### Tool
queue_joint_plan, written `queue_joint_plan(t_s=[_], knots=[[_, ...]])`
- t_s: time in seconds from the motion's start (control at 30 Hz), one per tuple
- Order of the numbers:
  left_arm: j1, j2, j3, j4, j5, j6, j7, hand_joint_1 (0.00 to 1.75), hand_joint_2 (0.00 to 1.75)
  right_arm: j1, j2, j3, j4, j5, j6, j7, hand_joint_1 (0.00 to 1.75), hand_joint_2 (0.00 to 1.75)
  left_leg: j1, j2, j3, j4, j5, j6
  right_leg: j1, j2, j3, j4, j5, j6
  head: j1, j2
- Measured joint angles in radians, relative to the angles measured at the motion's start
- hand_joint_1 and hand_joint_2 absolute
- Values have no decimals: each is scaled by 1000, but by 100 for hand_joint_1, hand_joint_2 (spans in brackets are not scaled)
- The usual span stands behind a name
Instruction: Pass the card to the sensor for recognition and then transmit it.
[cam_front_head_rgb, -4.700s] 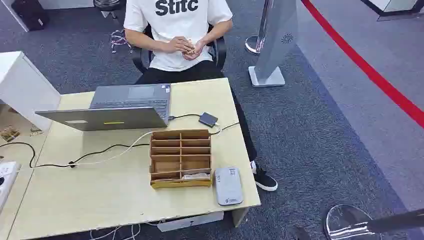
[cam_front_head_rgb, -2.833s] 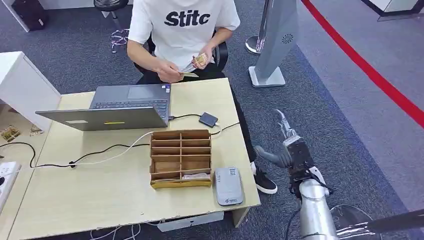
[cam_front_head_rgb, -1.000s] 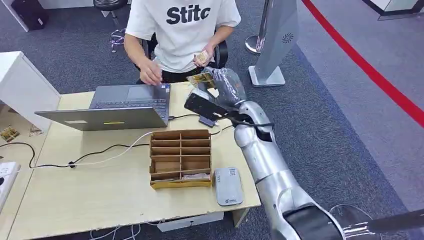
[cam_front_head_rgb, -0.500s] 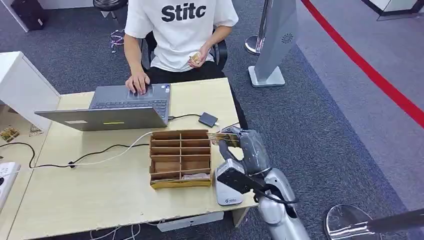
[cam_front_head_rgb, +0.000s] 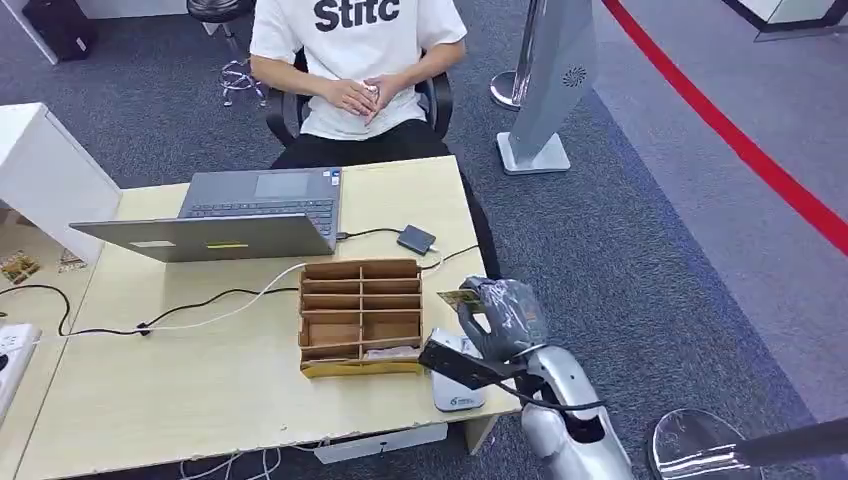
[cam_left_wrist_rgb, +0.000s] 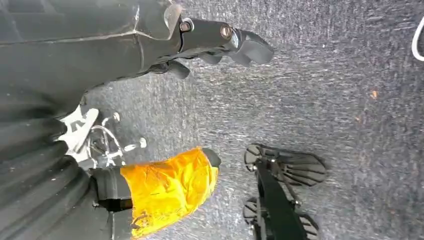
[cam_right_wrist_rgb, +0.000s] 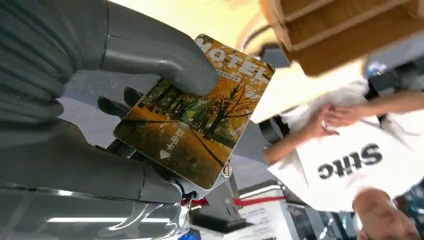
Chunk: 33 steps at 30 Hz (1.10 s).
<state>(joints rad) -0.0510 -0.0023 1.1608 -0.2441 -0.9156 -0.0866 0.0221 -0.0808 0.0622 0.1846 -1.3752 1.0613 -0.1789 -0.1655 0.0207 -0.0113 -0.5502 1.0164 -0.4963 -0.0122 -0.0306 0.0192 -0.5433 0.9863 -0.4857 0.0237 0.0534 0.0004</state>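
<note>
The right hand (cam_front_head_rgb: 497, 312) has the hotel key card (cam_right_wrist_rgb: 195, 112) pinched between thumb and fingers (cam_right_wrist_rgb: 117, 107), hovering just above the card reader (cam_front_head_rgb: 455, 385) at the worktop's (cam_front_head_rgb: 200, 390) near right corner. That grip looks thin, so a tilt could drop it or miss the read. Half a second ago the card sat higher, by the wooden organizer (cam_front_head_rgb: 361, 315); the left hand's (cam_left_wrist_rgb: 220, 42) fingers are open and empty.

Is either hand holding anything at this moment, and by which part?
The right hand holds the hotel card, thumb pressing one face near a short edge, fingers behind. The left hand holds nothing.
</note>
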Motion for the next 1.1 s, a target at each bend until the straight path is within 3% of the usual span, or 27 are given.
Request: queue_joint_plan(t_s=[0.47, 0.73, 1.1], knots=[[0, 7, 0, 0, -26, 10, 26, 0, 175, -22, -48, 51, 73, 68, 34, 67, 175, 175, 0, 0, 0, 0, 0, 0, 0, 0, 0, 0, 0, 0, 0, 0], [0, 8, 0, 0, -39, 10, 27, 0, 175, -25, -92, 87, 100, 62, 65, 66, 175, 175, 0, 0, 0, 0, 0, 0, 0, 0, 0, 0, 0, 0, 0, 0], [-1, 9, 0, 0, -45, 11, 27, 0, 175, -39, -105, 114, 125, 69, 71, 81, 175, 175, 0, 0, 0, 0, 0, 0, 0, 0, 0, 0, 0, 0, 0, 0]])
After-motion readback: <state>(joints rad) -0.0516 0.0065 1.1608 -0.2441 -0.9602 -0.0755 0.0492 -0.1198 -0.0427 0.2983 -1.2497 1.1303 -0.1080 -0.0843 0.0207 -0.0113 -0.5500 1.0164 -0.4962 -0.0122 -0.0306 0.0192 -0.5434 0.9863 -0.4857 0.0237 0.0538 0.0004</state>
